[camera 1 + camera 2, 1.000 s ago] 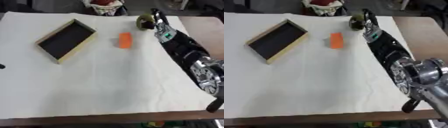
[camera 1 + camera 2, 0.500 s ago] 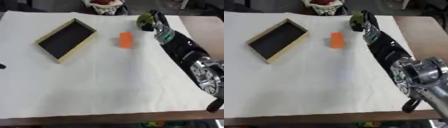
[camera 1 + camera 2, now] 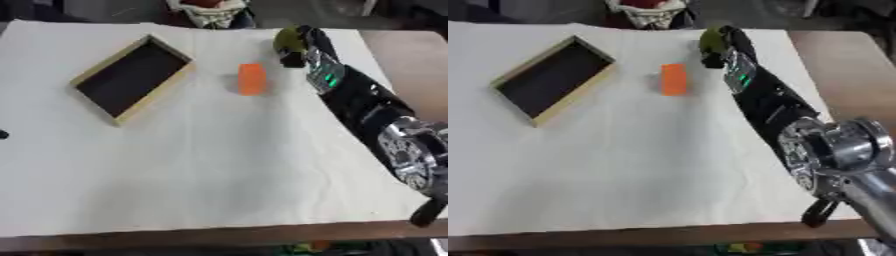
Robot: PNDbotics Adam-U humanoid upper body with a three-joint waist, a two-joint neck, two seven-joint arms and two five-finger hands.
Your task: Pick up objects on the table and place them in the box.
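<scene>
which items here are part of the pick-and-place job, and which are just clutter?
Job items:
- box, dark inside, nothing in it
- orange block on the cloth
- olive-green object at the right hand

Clutter:
- red and white thing beyond the table's far edge
- white cloth covering the table

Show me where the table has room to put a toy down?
The big near stretch of white cloth, below the wooden box and left of the robot's right arm, is bare. The box's dark inside looks bare too. It is crowded at the far right, where the right hand meets an olive-green object beside the orange block.
</scene>
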